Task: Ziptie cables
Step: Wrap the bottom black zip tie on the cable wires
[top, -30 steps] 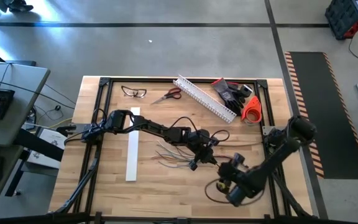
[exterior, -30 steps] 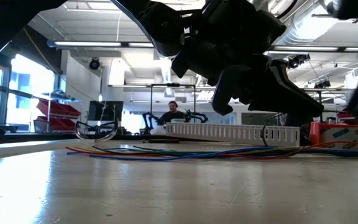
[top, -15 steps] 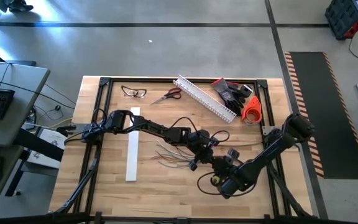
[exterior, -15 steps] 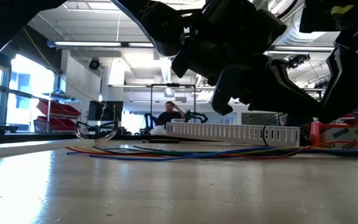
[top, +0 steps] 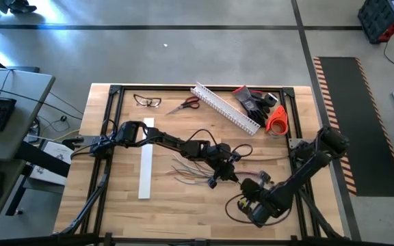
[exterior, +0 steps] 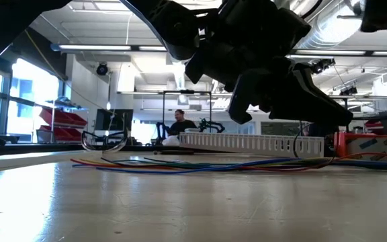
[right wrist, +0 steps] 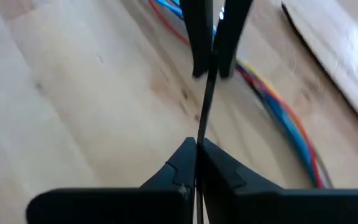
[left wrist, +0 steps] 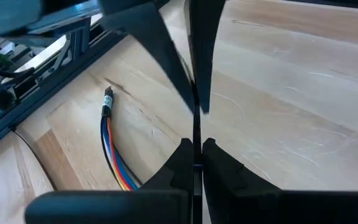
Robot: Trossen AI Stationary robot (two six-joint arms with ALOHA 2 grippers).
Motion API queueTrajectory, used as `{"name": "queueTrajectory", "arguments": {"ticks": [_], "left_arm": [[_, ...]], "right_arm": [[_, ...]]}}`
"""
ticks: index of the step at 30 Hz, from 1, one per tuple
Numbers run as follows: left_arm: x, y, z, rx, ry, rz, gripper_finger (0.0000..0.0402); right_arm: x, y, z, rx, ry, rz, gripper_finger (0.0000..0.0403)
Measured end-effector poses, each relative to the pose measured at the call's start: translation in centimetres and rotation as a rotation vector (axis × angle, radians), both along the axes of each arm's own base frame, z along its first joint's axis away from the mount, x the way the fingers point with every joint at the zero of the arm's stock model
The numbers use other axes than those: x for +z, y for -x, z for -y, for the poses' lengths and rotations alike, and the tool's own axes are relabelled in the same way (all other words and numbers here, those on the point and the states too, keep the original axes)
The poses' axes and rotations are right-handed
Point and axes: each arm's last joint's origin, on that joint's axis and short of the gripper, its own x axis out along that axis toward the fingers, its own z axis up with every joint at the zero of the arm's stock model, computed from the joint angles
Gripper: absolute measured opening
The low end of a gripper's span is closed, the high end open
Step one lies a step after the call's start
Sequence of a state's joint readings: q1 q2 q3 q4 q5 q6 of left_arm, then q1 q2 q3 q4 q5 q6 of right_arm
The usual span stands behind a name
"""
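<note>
Right arm is swinging back out toward the near-right corner after reaching in toward the middle half a second ago, and its jaws, which were standing wide a second ago, are now pinched tight. The right gripper [right wrist: 197, 163] is holding one end of a thin dark ziptie [right wrist: 206, 102], and the strip is running straight across to the left gripper [right wrist: 211, 50], which is clamping the other end. From the left wrist camera it's the same story mirrored: the left gripper [left wrist: 195, 163] is fully closed on the ziptie [left wrist: 196, 134], with the other arm's fingers [left wrist: 205, 56] meeting it farther along.

So both arms are sharing one ziptie right now, stretched between them just above the wood. From overhead the left gripper [top: 217, 176] is hovering by the cables [top: 187, 172], and the right gripper [top: 246, 191] is sitting just past them. The cables are lying loose and fanned out on the table [top: 115, 205] mid-board, not bundled yet; the low camera shows them [exterior: 200, 165] flat in front of the white slotted channel [exterior: 247, 142].

My read: this looks like a handover or a two-handed regrip of the strip, so actual looping around the wires isn't started.
</note>
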State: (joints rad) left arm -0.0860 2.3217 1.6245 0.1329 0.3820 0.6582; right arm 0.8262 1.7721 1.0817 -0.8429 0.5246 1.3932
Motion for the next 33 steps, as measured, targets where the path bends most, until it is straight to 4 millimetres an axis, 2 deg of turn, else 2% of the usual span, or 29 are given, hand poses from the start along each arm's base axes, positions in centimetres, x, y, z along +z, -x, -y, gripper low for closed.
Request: {"name": "queueTrajectory", "arguments": {"ticks": [8,13,18,22,25,28,31,33], "left_arm": [[0.0,0.0,0.0,0.003,-0.002,0.000,0.0001],[0.0,0.0,-0.1,0.007,-0.004,-0.002,0.0001],[0.0,0.0,-0.1,0.007,-0.004,-0.001,0.0001],[0.0,0.0,-0.1,0.007,-0.004,-0.001,0.0001],[0.0,0.0,0.0,0.005,-0.003,-0.001,0.0001],[0.0,0.0,0.0,0.006,-0.002,-0.002,0.0001],[0.0,0.0,0.0,0.005,-0.001,-0.002,0.0001],[0.0,0.0,0.1,0.004,-0.001,-0.002,0.0001]], "right_arm": [[-0.6,2.7,-2.3,-0.103,-0.089,0.014,0.0000],[-1.7,4.5,-3.7,-0.167,-0.164,-0.095,0.0000],[-1.7,6.5,-4.1,-0.207,-0.162,-0.181,0.0000],[-1.4,7.0,-4.1,-0.157,-0.129,-0.203,0.0009],[-0.4,6.7,-3.9,-0.107,-0.083,-0.164,0.0042],[1.3,5.8,-3.7,-0.038,-0.012,-0.028,0.0096],[2.7,4.7,-3.7,0.102,0.096,0.091,0.0154],[2.7,3.7,-3.4,0.195,0.155,0.079,0.0189]]}}
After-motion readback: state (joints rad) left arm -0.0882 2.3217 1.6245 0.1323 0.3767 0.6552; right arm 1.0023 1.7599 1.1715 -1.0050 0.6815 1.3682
